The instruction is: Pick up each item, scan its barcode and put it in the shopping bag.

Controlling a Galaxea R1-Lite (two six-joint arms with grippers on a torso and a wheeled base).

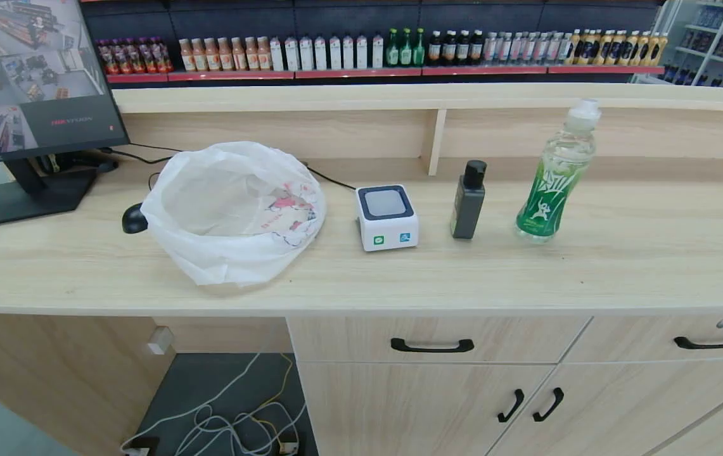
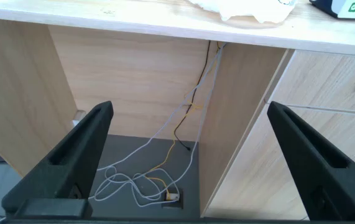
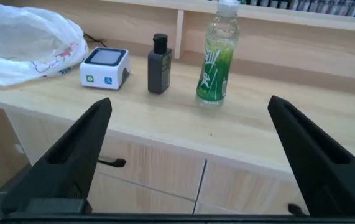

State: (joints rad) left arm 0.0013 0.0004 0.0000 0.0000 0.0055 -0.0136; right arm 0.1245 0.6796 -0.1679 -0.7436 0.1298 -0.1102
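**Checkout table: two bottles waiting beside the scanner, both pincers spread and holding nothing**

Head view. A pale wood table point(image 1: 526, 266) with a raised back ledge is running across the scene. Behind it a dark shelf point(image 1: 361, 71) is carrying a long row of drink bottles. The shopping bag point(image 1: 234, 209), white plastic with red print, is slumping open on the table's left half. Just right of it the scanner point(image 1: 386, 216), a white cube with a grey top window, is sitting with one green and one blue icon on its front. Farther right the dark bottle point(image 1: 467, 201) with a black pump cap is standing upright. The taller green bottle point(image 1: 554, 177) with a white cap is standing near it but apart. A black mouse point(image 1: 134, 219) is peeking out from behind the bag, partly hidden. A monitor point(image 1: 25, 76), cut by the frame, is showing camera feeds. The print on the bag and on the green label is too small to read. Below, drawers point(image 1: 431, 339) are showing black handles, and cables point(image 1: 228, 424) are lying on the floor.

Left wrist view. The left pincer point(image 2: 189, 112) is hanging in front of the table edge, facing the open bay. Its fingers are spread wide and gripping nothing. The bag and scanner are cut off by the frame.

Right wrist view. The right pincer point(image 3: 189, 106) is hovering in front of the table, fingers wide apart and gripping nothing. Beyond it the bag, scanner and both bottles are standing in a row. A white figure is showing on the green label.
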